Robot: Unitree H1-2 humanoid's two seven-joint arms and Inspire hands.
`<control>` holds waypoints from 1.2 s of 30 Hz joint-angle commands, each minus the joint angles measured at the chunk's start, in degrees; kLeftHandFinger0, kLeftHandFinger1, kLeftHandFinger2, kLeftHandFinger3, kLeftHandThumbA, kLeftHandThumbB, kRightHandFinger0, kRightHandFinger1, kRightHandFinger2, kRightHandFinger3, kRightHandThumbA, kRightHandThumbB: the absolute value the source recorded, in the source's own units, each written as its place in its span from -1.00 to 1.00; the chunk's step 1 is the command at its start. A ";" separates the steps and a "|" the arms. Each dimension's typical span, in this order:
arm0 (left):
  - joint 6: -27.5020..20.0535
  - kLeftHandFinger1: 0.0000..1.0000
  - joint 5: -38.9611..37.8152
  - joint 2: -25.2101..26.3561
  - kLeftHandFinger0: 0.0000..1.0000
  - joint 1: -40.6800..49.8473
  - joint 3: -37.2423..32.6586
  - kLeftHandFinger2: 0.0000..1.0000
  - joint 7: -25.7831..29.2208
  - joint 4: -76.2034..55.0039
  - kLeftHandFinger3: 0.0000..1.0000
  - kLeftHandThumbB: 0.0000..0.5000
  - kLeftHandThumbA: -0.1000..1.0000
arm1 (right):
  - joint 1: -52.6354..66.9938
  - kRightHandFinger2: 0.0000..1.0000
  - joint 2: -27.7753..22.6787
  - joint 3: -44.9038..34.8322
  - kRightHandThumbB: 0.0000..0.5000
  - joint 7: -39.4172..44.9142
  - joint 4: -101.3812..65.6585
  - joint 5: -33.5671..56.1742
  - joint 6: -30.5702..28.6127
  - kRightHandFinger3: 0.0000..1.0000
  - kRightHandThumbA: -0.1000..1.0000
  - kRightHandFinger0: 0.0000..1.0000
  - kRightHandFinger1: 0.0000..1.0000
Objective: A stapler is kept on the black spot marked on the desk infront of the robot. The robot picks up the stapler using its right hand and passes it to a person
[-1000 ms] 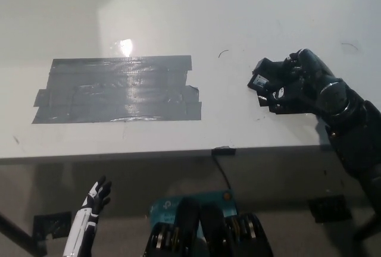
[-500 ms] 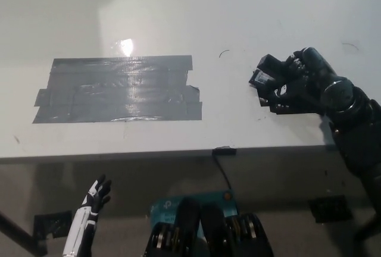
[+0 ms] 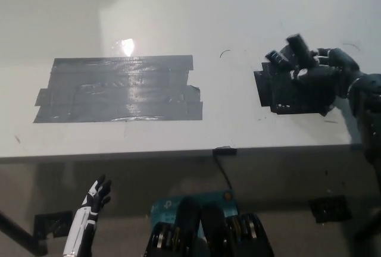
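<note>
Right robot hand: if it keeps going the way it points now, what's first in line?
The right robot hand points toward picture left. Bare white desk comes first, then the black tape patch. Its height above the desk is unclear.

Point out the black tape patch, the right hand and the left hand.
black tape patch [image 3: 119,88], head view, middle of the taped area on the desk.
right hand [image 3: 303,81], head view, back of the black hand.
left hand [image 3: 97,196], head view, palm, below the desk edge.

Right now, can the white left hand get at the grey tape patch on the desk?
Probably not as it hangs: the white left hand sits below the desk edge, open, holding nothing. The dark grey tape patch lies bare, so only the edge blocks it; it would have to come up first.
</note>
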 commanded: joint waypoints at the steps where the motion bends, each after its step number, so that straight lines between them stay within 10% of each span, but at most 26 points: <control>1: -0.63 1.00 -0.59 0.47 1.00 -0.79 0.21 1.00 -0.14 -2.28 1.00 1.00 1.00 | -11.64 -1.00 -2.59 -9.68 -0.97 13.88 7.80 23.76 4.62 -1.00 1.00 -1.00 -1.00; 36: -0.85 1.00 -0.13 0.41 1.00 -1.14 -0.16 1.00 -0.20 -1.49 1.00 1.00 1.00 | -16.80 -1.00 1.48 6.04 -0.96 -5.04 -10.81 53.60 4.62 -1.00 0.95 -1.00 -1.00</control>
